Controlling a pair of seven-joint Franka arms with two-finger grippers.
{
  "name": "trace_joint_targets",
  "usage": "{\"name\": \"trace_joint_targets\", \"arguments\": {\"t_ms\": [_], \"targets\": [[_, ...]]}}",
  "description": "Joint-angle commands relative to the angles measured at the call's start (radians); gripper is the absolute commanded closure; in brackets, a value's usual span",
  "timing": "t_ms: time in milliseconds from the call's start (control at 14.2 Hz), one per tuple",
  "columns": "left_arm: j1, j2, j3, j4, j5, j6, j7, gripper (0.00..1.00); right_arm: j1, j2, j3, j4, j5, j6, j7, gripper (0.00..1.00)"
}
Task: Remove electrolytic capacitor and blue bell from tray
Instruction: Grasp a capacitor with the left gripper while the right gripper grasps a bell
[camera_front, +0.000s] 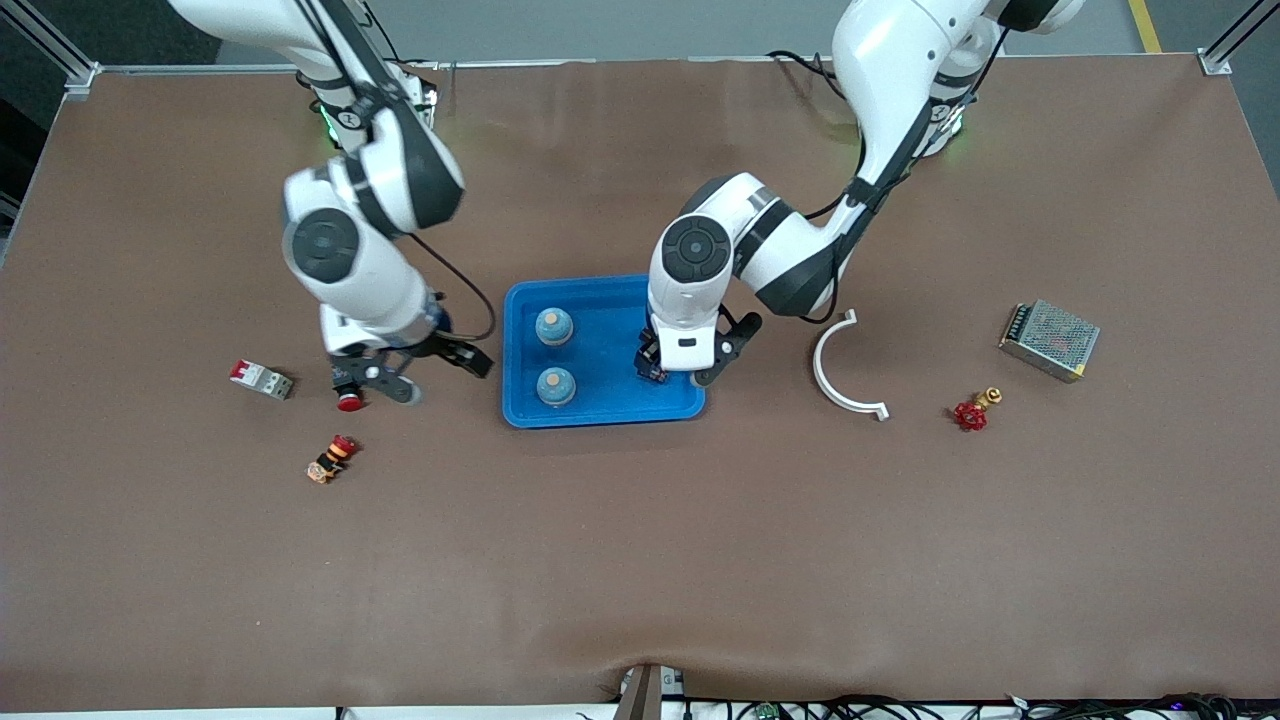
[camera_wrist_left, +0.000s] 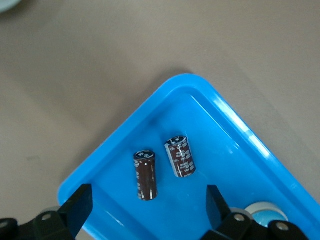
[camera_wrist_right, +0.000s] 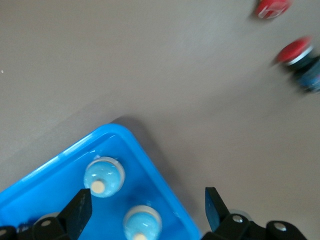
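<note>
From the front camera, the blue tray (camera_front: 600, 350) holds two blue bells (camera_front: 554, 326) — nothing taken out yet, as far as I can judge. The left pincer (camera_front: 680, 365) hangs over the tray's end toward the left arm; the right pincer (camera_front: 400, 372) is over the surface beside the tray, near a red-capped button (camera_front: 349, 402).

Left wrist view: two electrolytic capacitors (camera_wrist_left: 180, 157) lie side by side, not touching, in a tray corner, with the fingers (camera_wrist_left: 77, 209) released and empty.

Right wrist view: the fingers (camera_wrist_right: 76, 212) are spread, holding nothing, with both bells in the tray — both removals remain.
</note>
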Motion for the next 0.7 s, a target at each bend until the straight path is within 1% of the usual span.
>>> {"name": "trace_joint_targets", "arguments": {"t_ms": [0,70,211,282,423,564,634], "targets": [[-0.017,-0.005,0.004,-0.074,0.024,0.092,-0.136,0.0,0.074,0.067,-0.011,-0.07,0.009,0.158,0.101,0.0],[-0.024,-0.005,0.006,-0.091,0.024,0.112,-0.172,0.0,0.084,0.1,-0.011,-0.07,0.011,0.181,0.106,0.0],[-0.046,0.008,0.007,-0.108,0.039,0.137,-0.241,0.0,0.098,0.123,-0.01,-0.068,0.03,0.186,0.106,0.0],[-0.054,0.017,0.006,-0.113,0.071,0.14,-0.274,0.04,0.101,0.123,-0.01,-0.068,0.043,0.191,0.106,0.0],[-0.06,0.031,0.003,-0.125,0.112,0.143,-0.33,0.17,0.12,0.123,-0.01,-0.071,0.053,0.186,0.106,0.0],[-0.061,0.046,0.004,-0.125,0.114,0.163,-0.345,0.24,0.149,0.123,-0.01,-0.073,0.087,0.186,0.106,0.0],[-0.061,0.052,0.004,-0.127,0.113,0.178,-0.351,0.26,0.154,0.123,-0.01,-0.073,0.09,0.188,0.106,0.0]]}}
